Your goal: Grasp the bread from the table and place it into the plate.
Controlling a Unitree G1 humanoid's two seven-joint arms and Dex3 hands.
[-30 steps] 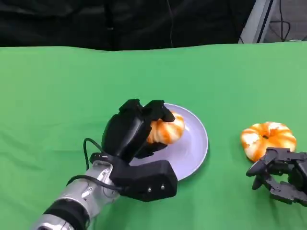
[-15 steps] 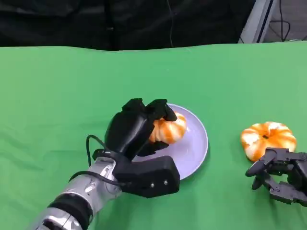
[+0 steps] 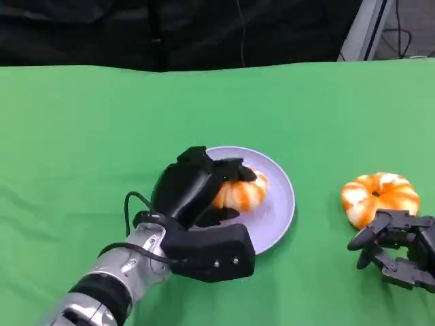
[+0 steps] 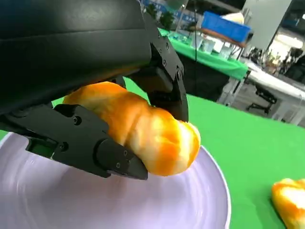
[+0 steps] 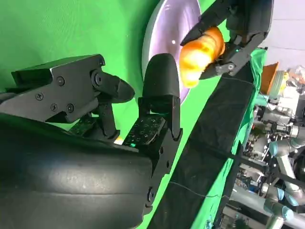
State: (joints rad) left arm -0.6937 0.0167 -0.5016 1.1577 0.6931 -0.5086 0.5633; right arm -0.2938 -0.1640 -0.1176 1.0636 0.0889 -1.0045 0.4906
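A twisted orange-and-white bread [image 3: 242, 193] is gripped by my left hand [image 3: 190, 192], whose fingers wrap over and under it just above the lavender plate [image 3: 277, 207]. In the left wrist view the bread [image 4: 147, 129] hangs between black fingers [image 4: 90, 143] close over the plate [image 4: 200, 205]. My right hand [image 3: 396, 249] rests low at the right with fingers apart and nothing in it. The right wrist view shows its fingers [image 5: 159, 81], the plate [image 5: 164, 33] and the held bread [image 5: 201, 48] beyond.
A second round orange-and-white bread [image 3: 378, 195] lies on the green cloth [image 3: 81, 136] just beyond my right hand, and also appears in the left wrist view [image 4: 291, 200]. A dark backdrop runs behind the table's far edge.
My left hand has moved a little down and to the right with the bread, bringing it closer to the plate's surface. The right hand and second bread have stayed still.
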